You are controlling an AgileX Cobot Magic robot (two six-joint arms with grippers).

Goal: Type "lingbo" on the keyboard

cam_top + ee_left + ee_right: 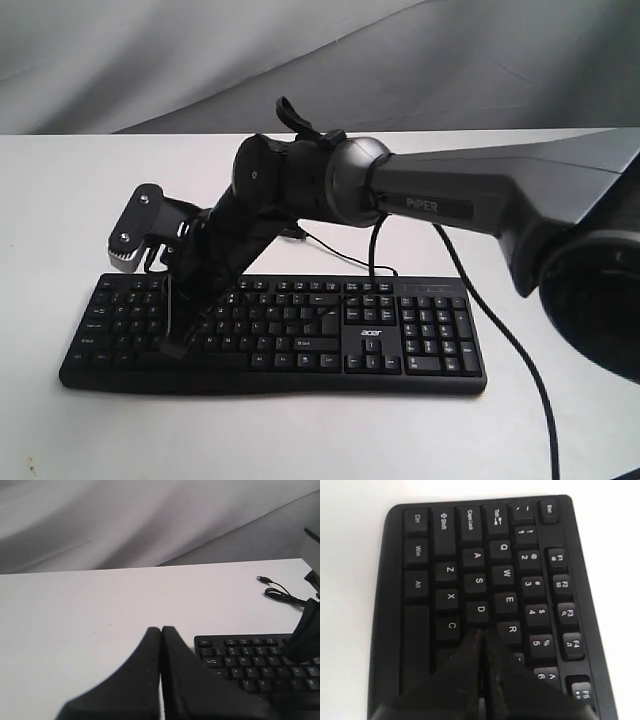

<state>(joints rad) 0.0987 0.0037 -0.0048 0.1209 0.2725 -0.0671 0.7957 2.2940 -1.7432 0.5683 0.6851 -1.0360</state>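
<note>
The black keyboard (420,335) with its white acer logo lies along the front of the white table (60,180). My right gripper (175,345) reaches across from the right and points down onto the keyboard's left half. In the right wrist view, the right gripper (480,632) is shut and empty, and its tips sit by the D, C and R keys of the keyboard (470,555). My left gripper (161,628) is shut and empty. It is held up, pointing nearly level, well short of the keyboard (250,662). The left gripper does not show in the exterior view.
The keyboard's thin USB cable (280,594) lies loose on the table behind it. A thicker black cable (500,330) hangs from the right arm (440,200) past the keyboard's right end and off the front edge. Grey cloth (320,50) forms the backdrop.
</note>
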